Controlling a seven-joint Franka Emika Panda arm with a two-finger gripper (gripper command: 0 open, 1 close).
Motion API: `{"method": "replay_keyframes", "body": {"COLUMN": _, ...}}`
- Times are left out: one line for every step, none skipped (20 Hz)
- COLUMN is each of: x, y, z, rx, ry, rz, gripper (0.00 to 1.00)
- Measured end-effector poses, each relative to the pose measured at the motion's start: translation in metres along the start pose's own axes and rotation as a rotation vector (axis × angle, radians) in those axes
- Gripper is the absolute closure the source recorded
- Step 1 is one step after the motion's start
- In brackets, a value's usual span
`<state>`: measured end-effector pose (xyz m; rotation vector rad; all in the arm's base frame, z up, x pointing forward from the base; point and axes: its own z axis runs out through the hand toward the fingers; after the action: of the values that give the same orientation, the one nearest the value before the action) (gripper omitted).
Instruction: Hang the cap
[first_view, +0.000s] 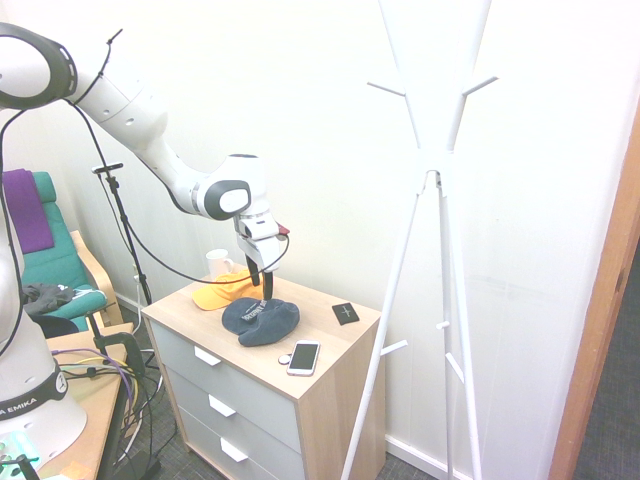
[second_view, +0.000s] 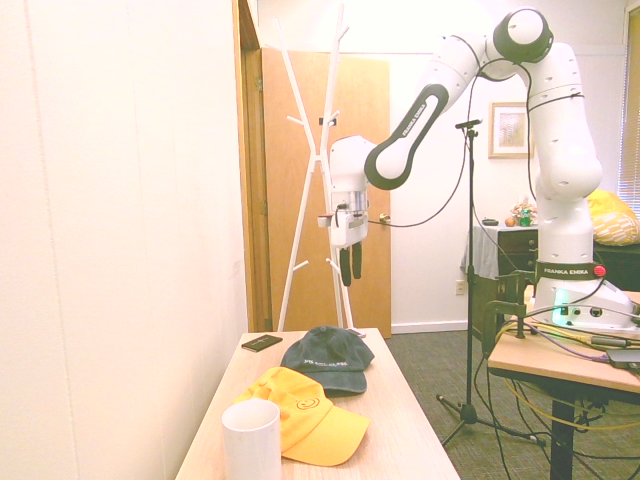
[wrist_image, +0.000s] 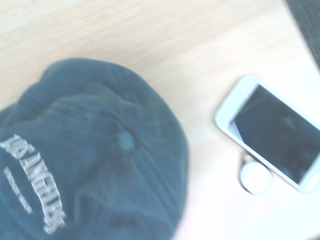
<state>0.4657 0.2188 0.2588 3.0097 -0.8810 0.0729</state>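
Note pincer: open, jaws apart, nothing gripped, pointing down. Locate navy cap below pincer, lying crown up on top of drawer unit, off the coat stand. See white lettering on cap front.

Containers: find white mug upright on unit top, away from pincer, on side opp. coat stand; contents n/v. See three drawers in unit front, lower than pincer, all shut, w/ white tab handles; contents n/v.

Surface: pale wood-look top below pincer. Find orange-yellow cap between mug and navy cap, approx. mug side of pincer, brim resting on top. See phone, white w/ dark screen, lower than pincer and toward drawer-front edge, near navy cap. See small round white item just beside phone. Find dark flat card-like item lower than pincer, on coat-stand side, nearer wall than phone.

Room: locate coat stand past unit end from pincer, white, w/ short pegs, well apart from pincer. See wooden door beyond stand. Find teal chair well apart from pincer, opp. side from stand, w/ purple cloth over back. See framed picture on far wall, higher than pincer.
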Motion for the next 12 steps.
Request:
{"method": "replay_keyframes", "body": {"x": -0.001, "y": -0.007, "z": 0.008, "rx": 0.014, "ry": -0.001, "rz": -0.008, "gripper": 0.0}}
{"method": "replay_keyframes", "body": {"x": -0.002, "y": -0.014, "z": 0.015, "rx": 0.023, "ry": -0.003, "rz": -0.016, "gripper": 0.0}}
{"method": "replay_keyframes", "body": {"x": -0.004, "y": -0.021, "z": 0.022, "rx": 0.029, "ry": -0.004, "rz": -0.026, "gripper": 0.0}}
{"method": "replay_keyframes", "body": {"x": -0.007, "y": -0.027, "z": 0.027, "rx": 0.033, "ry": -0.007, "rz": -0.036, "gripper": 0.0}}
{"method": "replay_keyframes", "body": {"x": -0.01, "y": -0.032, "z": 0.033, "rx": 0.031, "ry": -0.01, "rz": -0.045, "gripper": 0.0}}
{"method": "replay_keyframes", "body": {"x": -0.014, "y": -0.036, "z": 0.038, "rx": 0.029, "ry": -0.013, "rz": -0.053, "gripper": 0.0}}
{"method": "replay_keyframes", "body": {"x": -0.016, "y": -0.039, "z": 0.043, "rx": 0.026, "ry": -0.017, "rz": -0.059, "gripper": 0.0}}
{"method": "replay_keyframes", "body": {"x": -0.017, "y": -0.041, "z": 0.048, "rx": 0.024, "ry": -0.019, "rz": -0.063, "gripper": 0.0}}
{"method": "replay_keyframes", "body": {"x": -0.018, "y": -0.042, "z": 0.054, "rx": 0.02, "ry": -0.021, "rz": -0.065, "gripper": 0.0}}
{"method": "replay_keyframes", "body": {"x": -0.018, "y": -0.042, "z": 0.062, "rx": 0.017, "ry": -0.021, "rz": -0.069, "gripper": 0.0}}
{"method": "replay_keyframes", "body": {"x": -0.019, "y": -0.042, "z": 0.069, "rx": 0.015, "ry": -0.022, "rz": -0.072, "gripper": 0.0}}
{"method": "replay_keyframes", "body": {"x": -0.02, "y": -0.041, "z": 0.077, "rx": 0.012, "ry": -0.024, "rz": -0.077, "gripper": 0.0}}
